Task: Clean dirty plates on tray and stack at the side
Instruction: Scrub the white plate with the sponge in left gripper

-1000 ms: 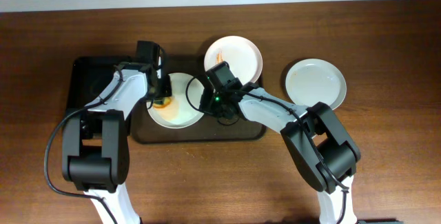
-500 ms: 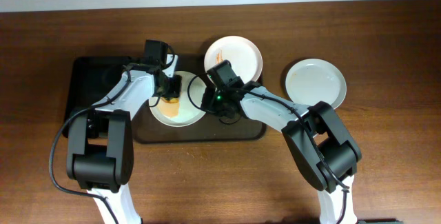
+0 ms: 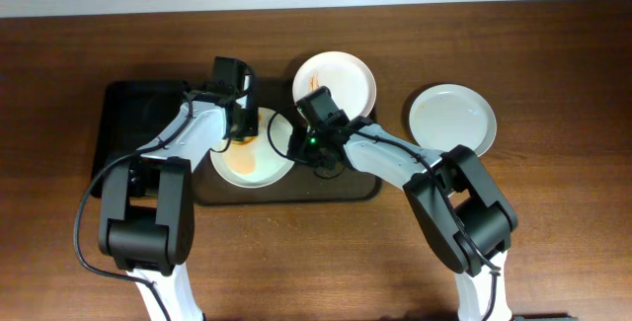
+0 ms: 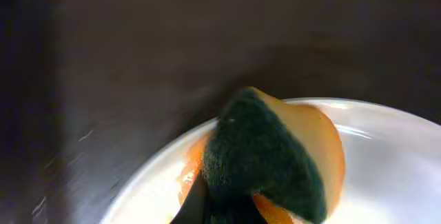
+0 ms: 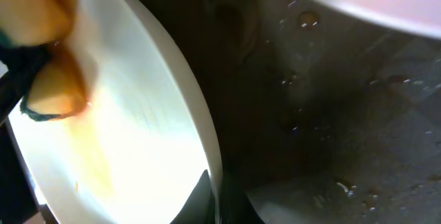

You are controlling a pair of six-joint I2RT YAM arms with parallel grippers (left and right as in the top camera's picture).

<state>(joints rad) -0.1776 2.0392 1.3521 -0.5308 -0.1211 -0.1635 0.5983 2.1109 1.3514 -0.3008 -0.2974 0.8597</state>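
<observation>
A dirty plate (image 3: pixel 253 159) smeared with orange sauce lies on the dark tray (image 3: pixel 138 123). My left gripper (image 3: pixel 240 129) is shut on a green-and-orange sponge (image 4: pixel 265 156) and presses it on the plate's far rim (image 4: pixel 386 155). My right gripper (image 3: pixel 297 149) is shut on the plate's right rim (image 5: pixel 200 141), one finger on each side. A second dirty plate (image 3: pixel 336 78) with a sauce streak lies at the tray's far right corner. A clean white plate (image 3: pixel 453 119) lies on the table to the right.
The tray's front right part is bare and wet; water drops show on its surface in the right wrist view (image 5: pixel 331 141). The brown wooden table (image 3: pixel 553 222) surrounds the tray. A pale wall edge runs along the back.
My left gripper has moved the sponge from the plate's left side up toward its far rim. The right gripper has kept its hold on the plate's rim.
</observation>
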